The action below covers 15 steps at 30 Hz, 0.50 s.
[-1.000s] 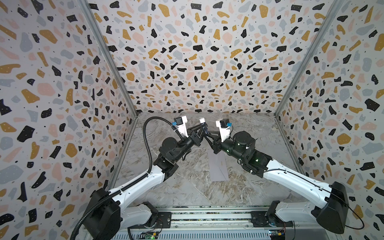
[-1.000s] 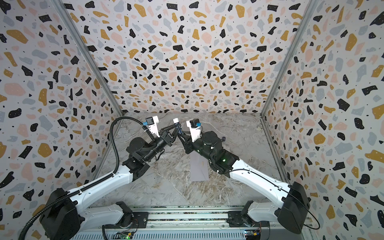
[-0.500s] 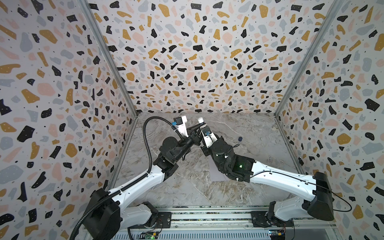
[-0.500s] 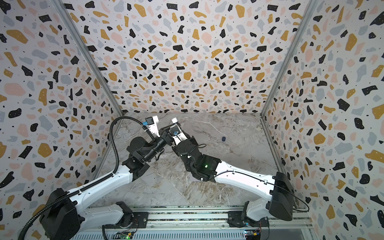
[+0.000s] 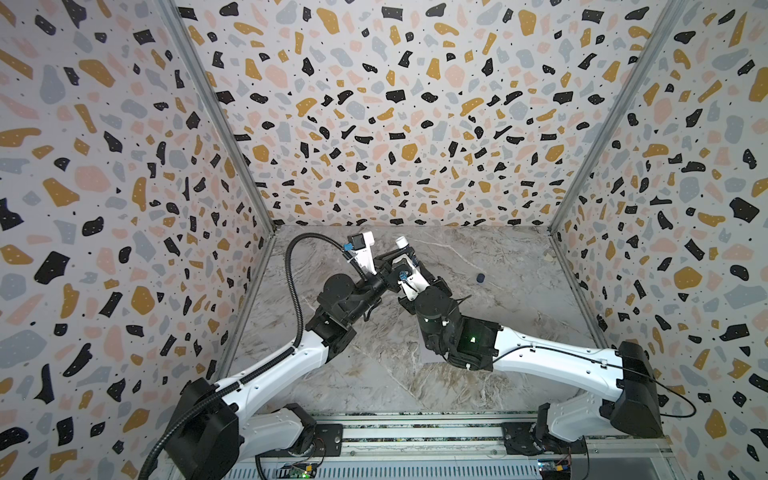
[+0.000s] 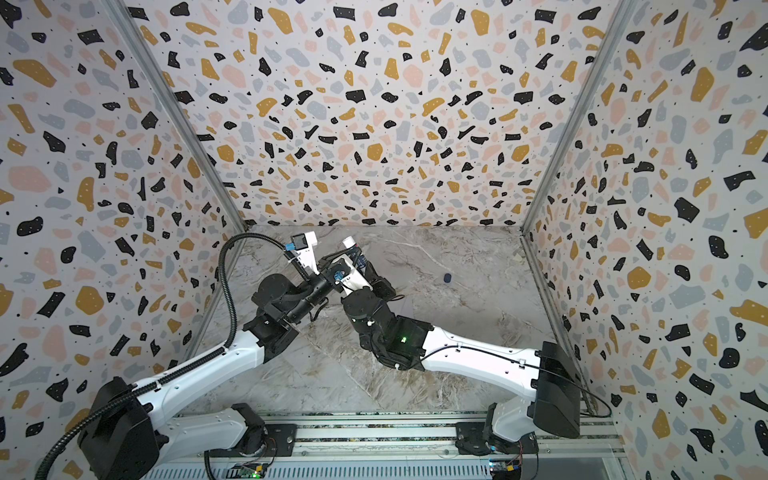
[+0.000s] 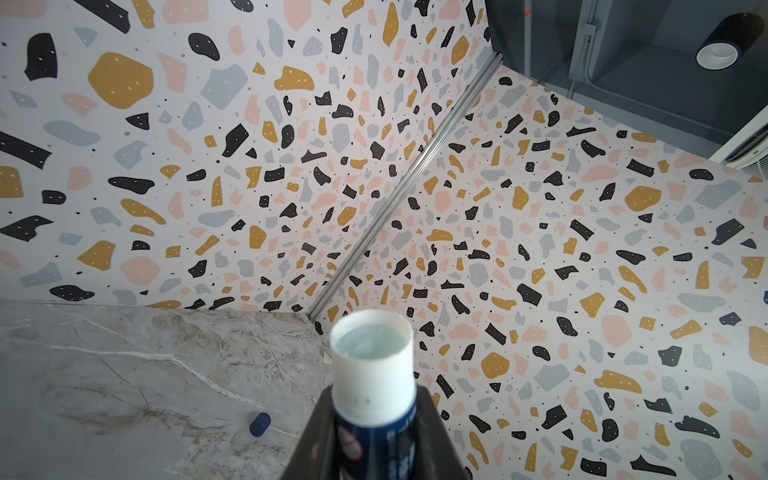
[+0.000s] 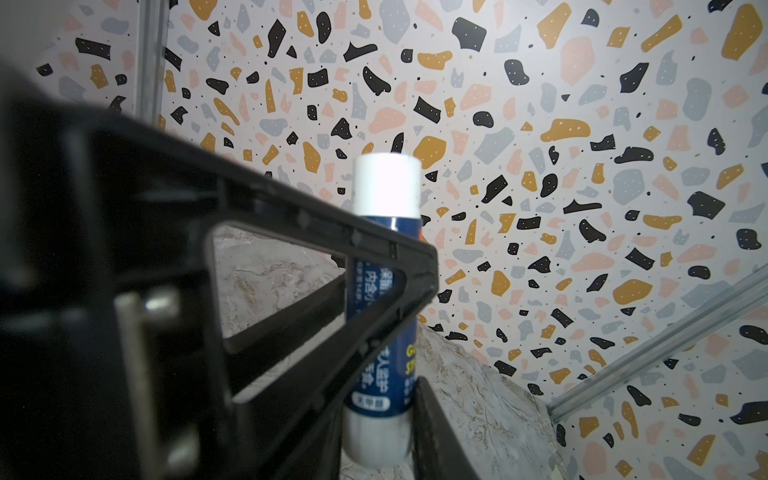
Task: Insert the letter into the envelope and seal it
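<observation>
Envelope [image 5: 427,353] lies flat on the desk [image 5: 490,249], mid-desk, almost all of it hidden under the right arm; only a pale lavender sliver shows in a top view. Letter not in view, cannot tell whether it is already inside. Handling, as a judgement: thin paper, very light and floppy. It will skate on the smooth marble-look surface and crease if pinched hard. So pin the body flat with one arm and take the flap by its pointed tip or free edge, never mid-panel. Left gripper [image 7: 374,409] is raised over the back of the desk, jaws narrow and clamped on the blue barrel of a glue stick [image 7: 372,353]. The stick's open end points up, pale glue showing inside the white collar. Right gripper [image 8: 376,440] meets it from the other side; jaws narrow and apparently pinching the stick's white base, though the left arm's finger blocks much of that wrist view. Stick: rigid, light, smooth plastic, could slip or twist in the grip. Hold the barrel and keep the soft glue face off everything but the flap. Cap [image 5: 481,277], small and dark blue, lies alone on the desk well right of the jaws; tiny, round, likely to roll. Sealing not yet done.
</observation>
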{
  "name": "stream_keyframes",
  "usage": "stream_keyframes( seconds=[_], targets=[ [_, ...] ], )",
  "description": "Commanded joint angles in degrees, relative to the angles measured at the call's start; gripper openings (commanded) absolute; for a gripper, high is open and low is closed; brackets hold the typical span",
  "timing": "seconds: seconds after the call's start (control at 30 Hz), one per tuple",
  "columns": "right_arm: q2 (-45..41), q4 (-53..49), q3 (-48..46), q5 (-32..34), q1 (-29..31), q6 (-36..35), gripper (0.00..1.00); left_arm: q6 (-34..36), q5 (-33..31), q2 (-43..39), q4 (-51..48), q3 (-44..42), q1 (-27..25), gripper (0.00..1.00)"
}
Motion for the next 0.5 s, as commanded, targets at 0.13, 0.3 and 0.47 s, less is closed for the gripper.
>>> stream_keyframes(
  seconds=[0.13,0.3,0.47],
  targets=[
    [-6.2,2.0,-2.2,-26.5,-3.4,11.2,0.0,4.3,5.8,0.3,-1.0,0.9,-3.0,0.0],
    [-12.1,4.3,-6.9,-41.1,-9.9,18.2,0.0,5.4,8.0,-0.6,2.0,0.4,-3.0,0.33],
    [-15.9,7.4,-10.6,-51.8,-15.3,23.4,0.0,7.0,9.8,-1.7,3.9,0.0,-3.0,0.51]
  ],
)
